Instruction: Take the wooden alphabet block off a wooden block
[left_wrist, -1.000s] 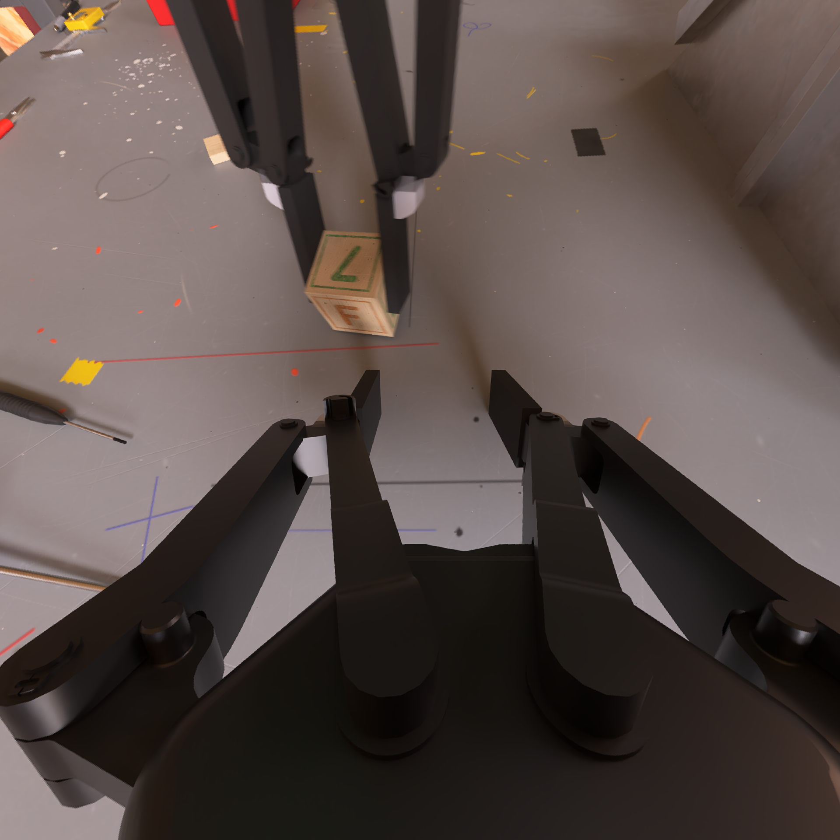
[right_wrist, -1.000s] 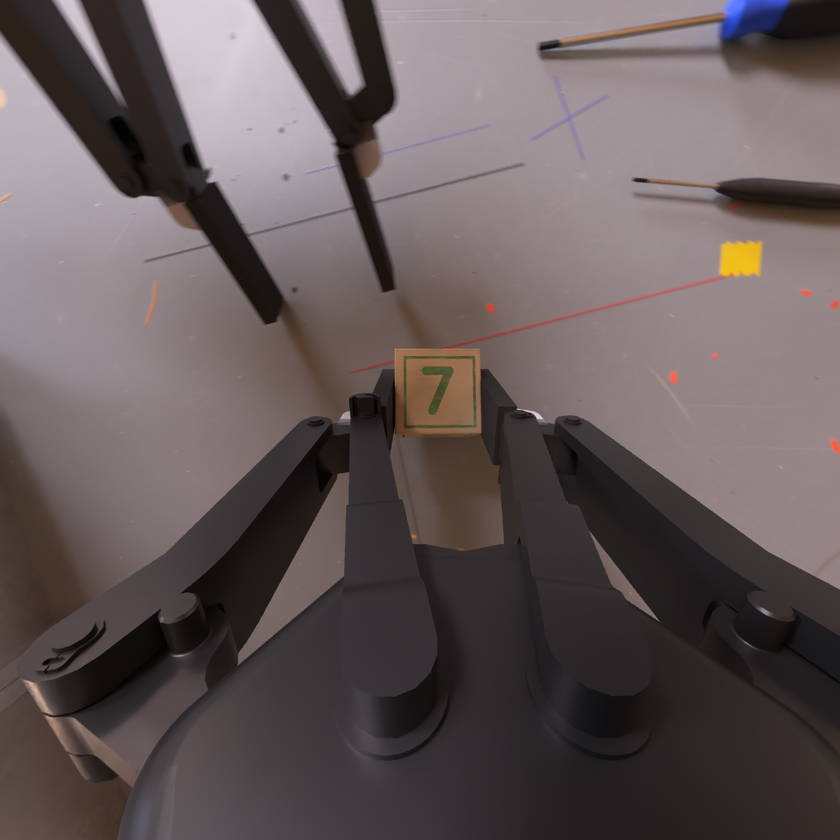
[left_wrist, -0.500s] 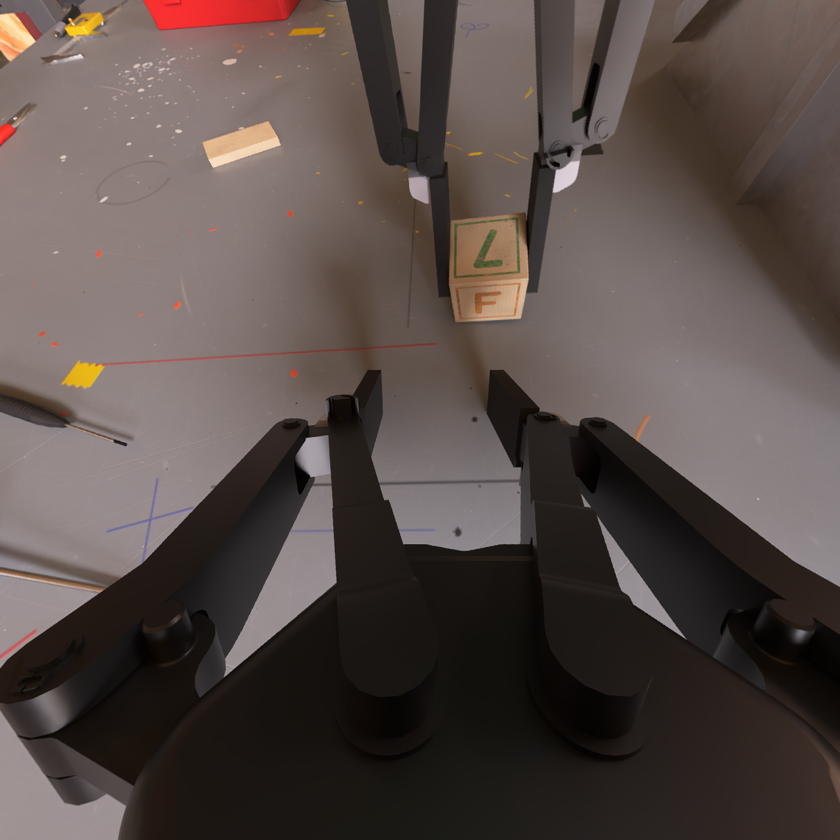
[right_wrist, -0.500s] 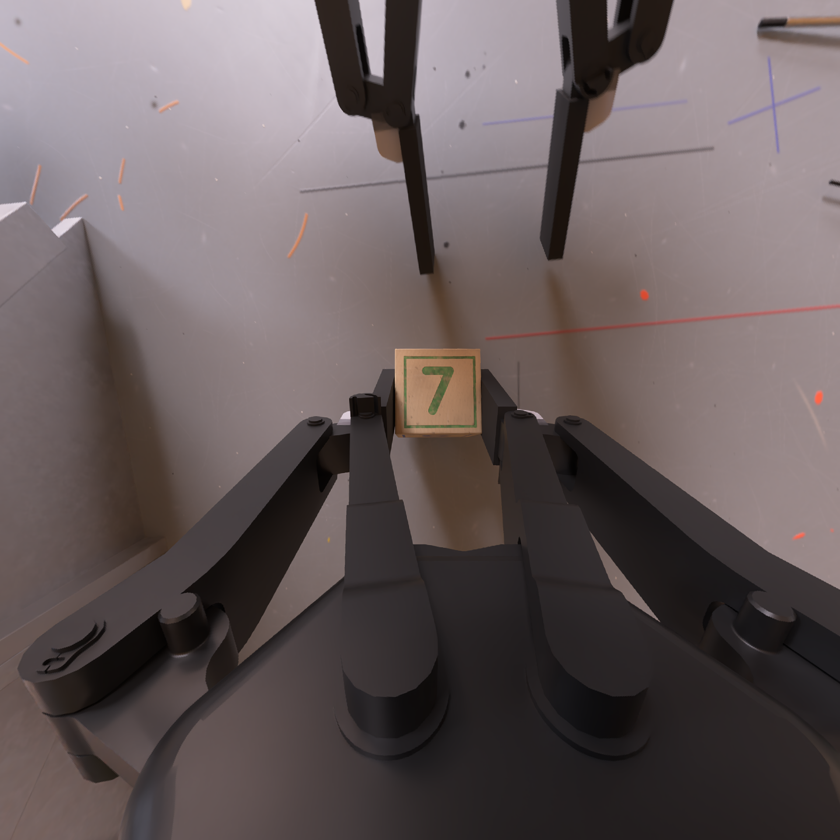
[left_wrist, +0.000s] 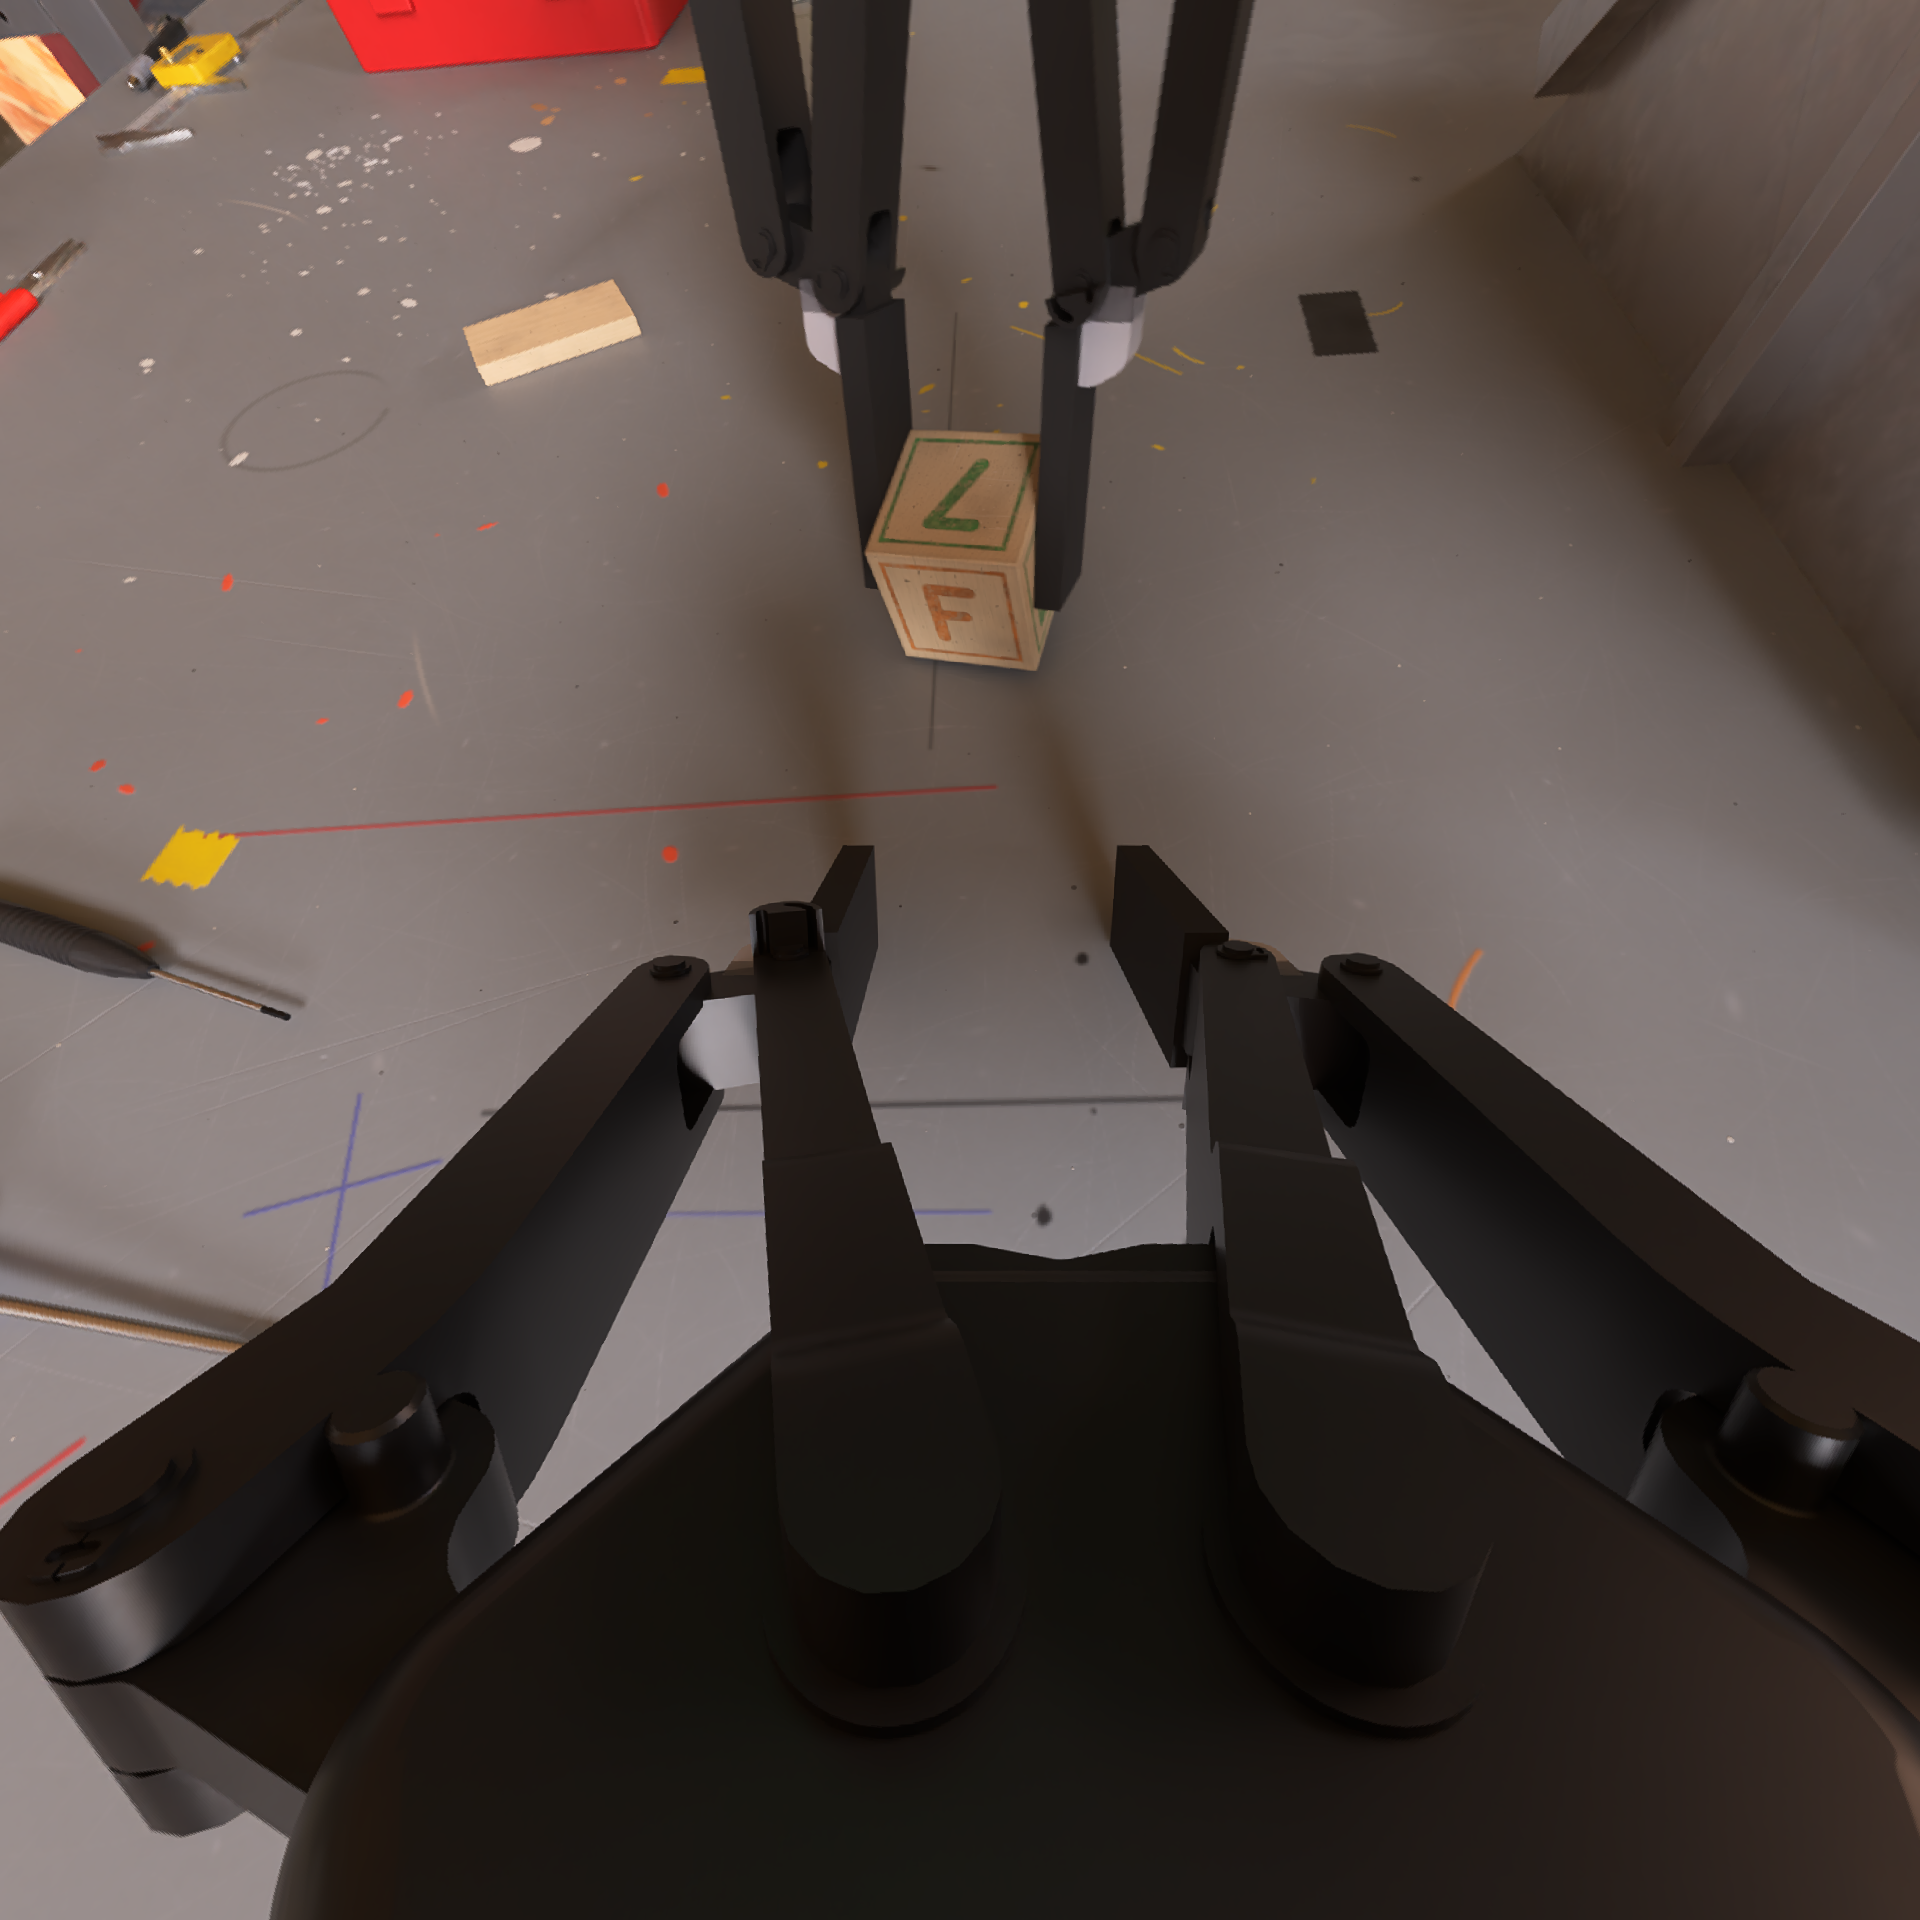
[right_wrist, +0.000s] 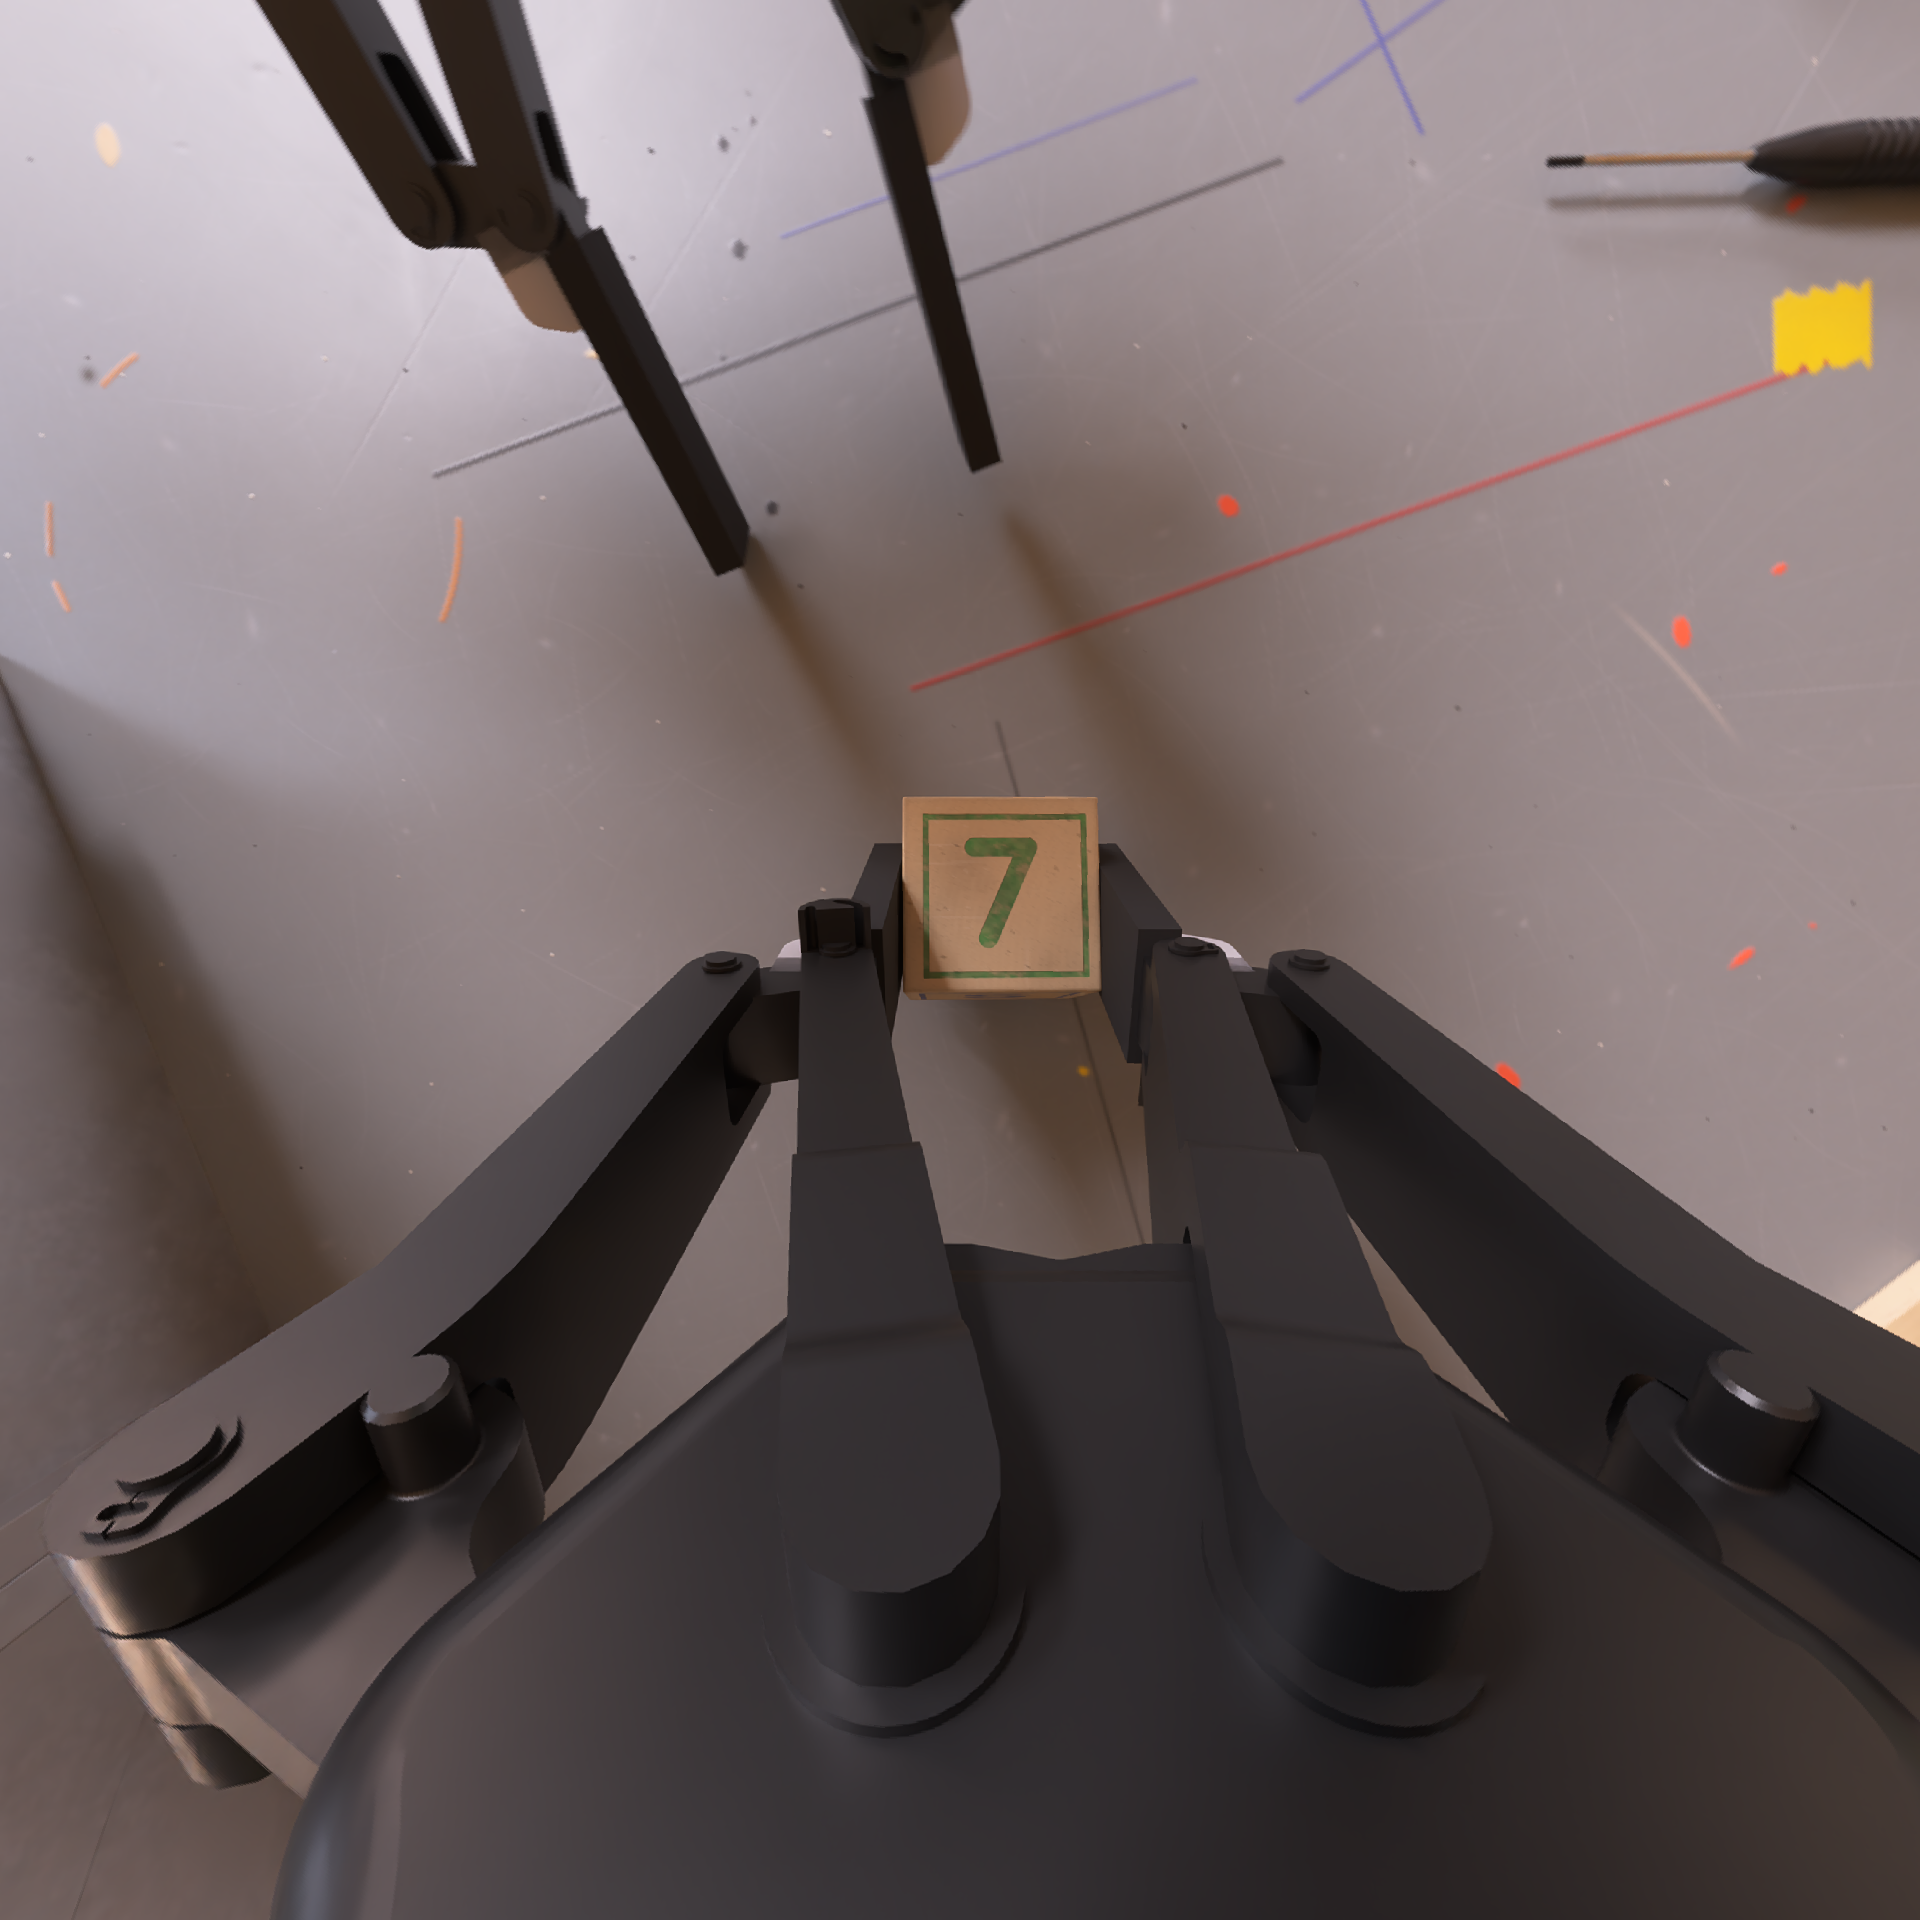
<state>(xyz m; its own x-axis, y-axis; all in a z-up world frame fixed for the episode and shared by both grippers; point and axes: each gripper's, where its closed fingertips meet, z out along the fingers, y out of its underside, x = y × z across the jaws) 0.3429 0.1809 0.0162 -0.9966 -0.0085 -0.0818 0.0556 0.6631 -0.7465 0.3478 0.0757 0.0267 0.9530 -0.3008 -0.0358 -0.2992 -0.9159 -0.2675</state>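
The wooden alphabet block is a small cube with green and orange marks. It sits between the fingers of my right gripper, which is shut on it low over the grey table; I cannot tell whether it touches the table. In the right wrist view the block fills the gap in that gripper. The plain wooden block lies flat on the table, apart to the far left. My left gripper is open and empty, short of the cube, and also shows in the right wrist view.
A red toolbox stands at the far edge. A black screwdriver and a yellow tape scrap lie to the left, and another screwdriver nearer. A grey wall rises on the right.
My right gripper carried the alphabet block to the right, then partway back, turning as it went. The plain wooden block came into view behind it. My left gripper has stayed put.
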